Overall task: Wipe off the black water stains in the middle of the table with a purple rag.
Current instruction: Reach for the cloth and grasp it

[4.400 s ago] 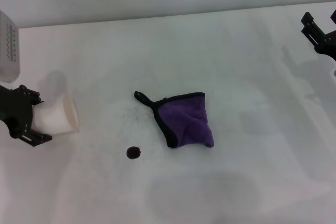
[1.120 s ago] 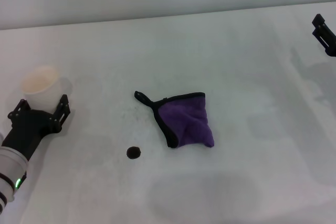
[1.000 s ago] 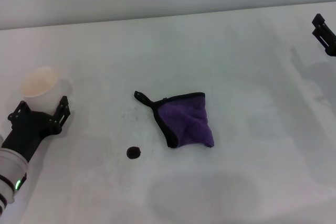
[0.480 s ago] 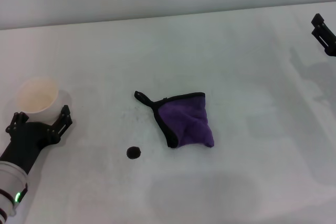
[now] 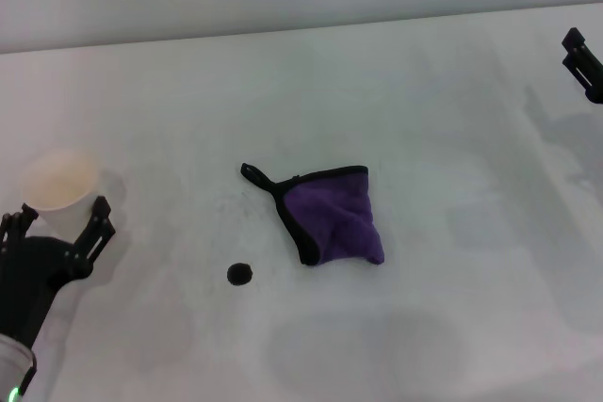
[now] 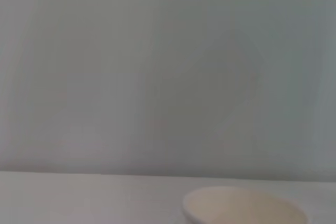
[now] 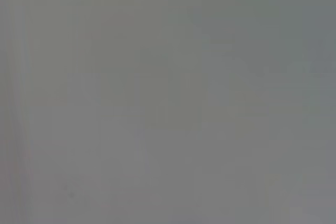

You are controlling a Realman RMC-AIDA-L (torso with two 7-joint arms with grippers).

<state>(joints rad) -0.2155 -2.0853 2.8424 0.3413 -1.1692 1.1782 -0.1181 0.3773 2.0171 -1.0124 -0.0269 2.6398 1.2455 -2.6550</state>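
Nearest the robot, at about eight o'clock on the table (image 5: 443,120), the left gripper (image 5: 55,230) sits low with its two black fingers (image 5: 97,226) spread wide, the near side of a cup between them. It is a white paper cup (image 5: 58,185), upright and open-mouthed; the fingers flank its near side, but I can't tell whether they touch it. The left wrist view catches only the cup's rim (image 6: 244,208) against a plain pale wall.

Toward the middle, slightly nearer than centre, lies the black water stain (image 5: 239,273), one small round dark blot on the bare white top. Just beyond it, at about one o'clock from the blot and not touching, the purple rag (image 5: 341,218) lies crumpled flat, its black edging along the side facing the stain and its thin loop (image 5: 252,173) pointing out at ten o'clock.

Far off at two o'clock, the right gripper (image 5: 584,65) hangs at the table's edge, mostly cut off; how wide it stands I cannot tell.
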